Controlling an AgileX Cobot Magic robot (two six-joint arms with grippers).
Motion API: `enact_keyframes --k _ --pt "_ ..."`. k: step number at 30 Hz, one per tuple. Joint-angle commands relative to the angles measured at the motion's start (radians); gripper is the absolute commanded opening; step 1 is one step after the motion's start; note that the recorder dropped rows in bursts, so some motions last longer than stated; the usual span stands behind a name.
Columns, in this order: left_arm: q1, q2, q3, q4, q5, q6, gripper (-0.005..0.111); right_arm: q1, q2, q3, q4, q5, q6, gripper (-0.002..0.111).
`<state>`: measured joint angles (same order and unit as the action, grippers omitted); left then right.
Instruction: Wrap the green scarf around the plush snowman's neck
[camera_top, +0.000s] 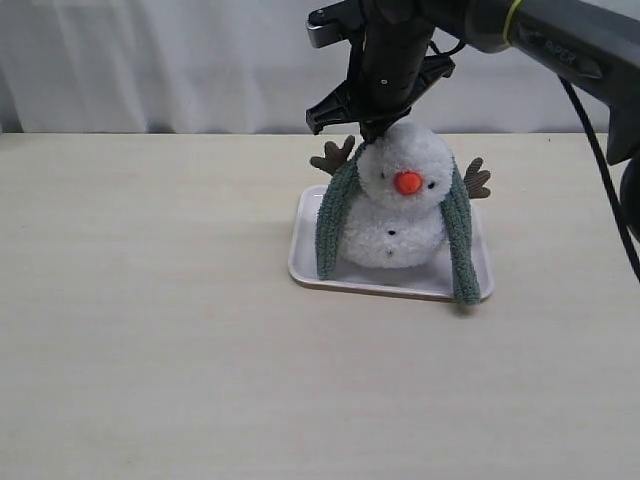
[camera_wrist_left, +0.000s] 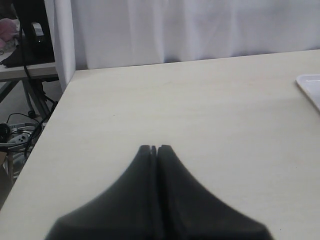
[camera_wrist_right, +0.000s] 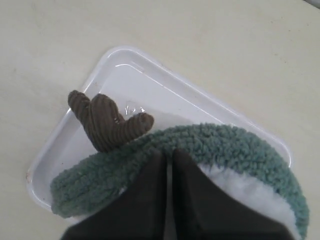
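Right arm (camera_top: 400, 50) hangs over plush snowman (camera_top: 405, 200) — its fingers (camera_wrist_right: 150, 200) pressed together on green scarf (camera_top: 335, 225); left fingers (camera_wrist_left: 145, 190) shut on nothing, above bare table.

Green scarf (camera_top: 333, 225): fuzzy cloth, matt, nubbly pile.
Plush snowman (camera_top: 405, 160): fluffy white pile, matt.
Twig arm (camera_wrist_right: 107, 122): brown ribbed corduroy.
Tray (camera_top: 310, 268): white plastic, smooth, glossy.
Table (camera_top: 150, 350): pale wood-grain surface, smooth, matt.
Curtain (camera_top: 150, 60): white cloth.
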<state>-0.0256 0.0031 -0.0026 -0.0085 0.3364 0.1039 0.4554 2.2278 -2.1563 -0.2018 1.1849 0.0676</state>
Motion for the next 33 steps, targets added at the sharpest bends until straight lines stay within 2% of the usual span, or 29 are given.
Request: enact_keyframes --k 1,16,24,26,29,33 --pt "0.001 -0.003 0.003 -0.002 -0.012 0.000 0.000 0.000 0.022 -0.006 -0.009 0.003 0.004 0.004" --pt "0.001 -0.003 0.003 -0.002 -0.014 0.000 0.000 0.001 0.087 -0.006 0.006 0.010 -0.009 0.004" --pt "0.001 -0.003 0.003 -0.002 -0.014 0.000 0.000 0.001 -0.011 -0.006 0.023 0.000 -0.021 0.005" --pt "0.001 -0.003 0.003 -0.002 -0.014 0.000 0.000 0.001 -0.043 -0.006 0.084 0.027 -0.068 0.008" --pt "0.001 -0.003 0.003 -0.002 -0.014 0.000 0.000 0.001 -0.088 -0.006 0.219 0.036 -0.118 0.020" --pt "0.001 -0.003 0.003 -0.002 -0.014 0.000 0.000 0.001 -0.134 0.008 0.405 0.036 -0.144 0.043"
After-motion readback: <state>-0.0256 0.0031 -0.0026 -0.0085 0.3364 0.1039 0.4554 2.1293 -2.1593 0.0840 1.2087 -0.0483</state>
